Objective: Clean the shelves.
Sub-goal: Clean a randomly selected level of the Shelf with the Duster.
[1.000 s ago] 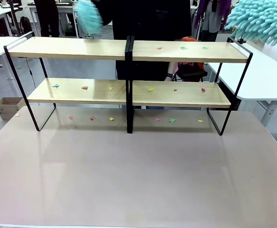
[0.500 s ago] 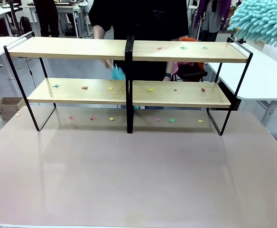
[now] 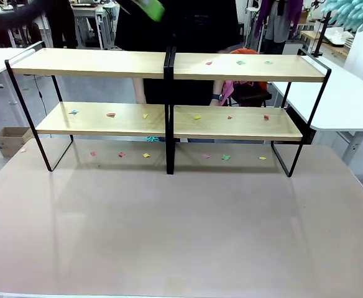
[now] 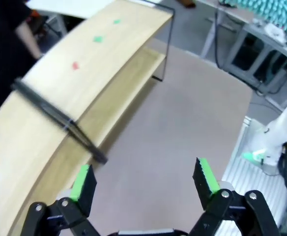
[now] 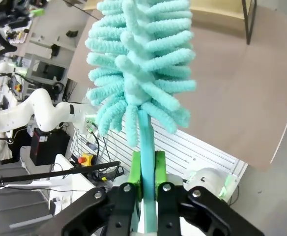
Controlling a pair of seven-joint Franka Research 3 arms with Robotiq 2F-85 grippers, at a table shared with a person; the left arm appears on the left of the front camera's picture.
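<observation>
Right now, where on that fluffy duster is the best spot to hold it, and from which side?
Grip the duster by its thin straight handle, just below the fluffy head, pinching from two opposite sides. The head is soft and wide; the right gripper holds the handle so.

Smooth light wooden shelves [image 3: 94, 63] on matt black metal; fluffy cloth duster [image 5: 138, 64]; glossy tabletop [image 3: 181, 230]
</observation>
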